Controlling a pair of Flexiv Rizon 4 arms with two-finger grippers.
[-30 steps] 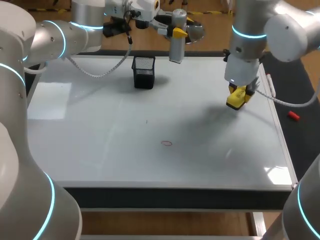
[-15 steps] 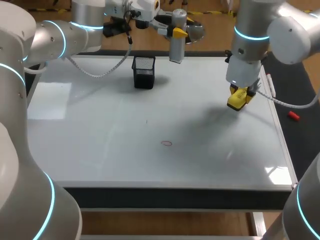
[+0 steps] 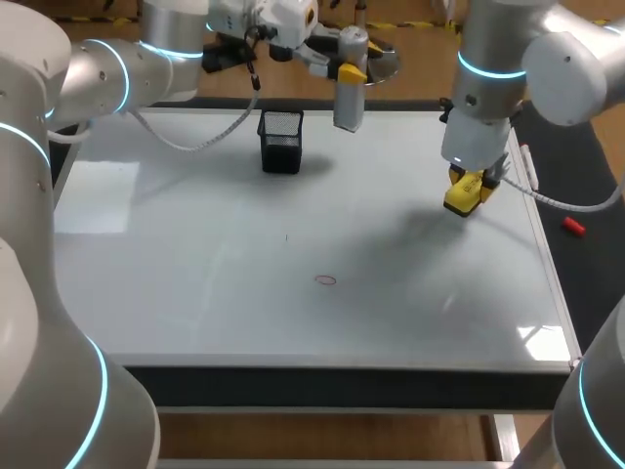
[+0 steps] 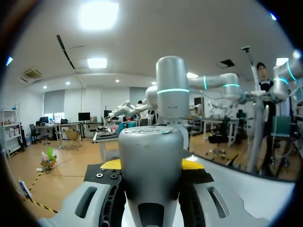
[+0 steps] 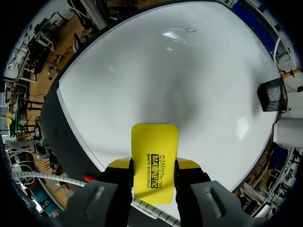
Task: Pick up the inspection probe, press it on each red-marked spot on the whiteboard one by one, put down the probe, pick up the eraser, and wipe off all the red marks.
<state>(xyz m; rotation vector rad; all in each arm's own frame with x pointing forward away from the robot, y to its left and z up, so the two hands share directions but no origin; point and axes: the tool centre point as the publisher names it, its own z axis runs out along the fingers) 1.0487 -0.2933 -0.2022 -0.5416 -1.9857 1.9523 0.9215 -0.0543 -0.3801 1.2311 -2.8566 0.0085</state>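
Holding one probe, one eraser.

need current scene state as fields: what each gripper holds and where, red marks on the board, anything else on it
left gripper: shut on the probe, held upright over the whiteboard's far edge
right gripper: shut on the yellow eraser, over the right part of the board
whiteboard: lies flat and covers most of the table
red mark: one small oval visible near the board's middle, apart from both tools
mesh cup: black, upright on the far part of the board, beside the probe
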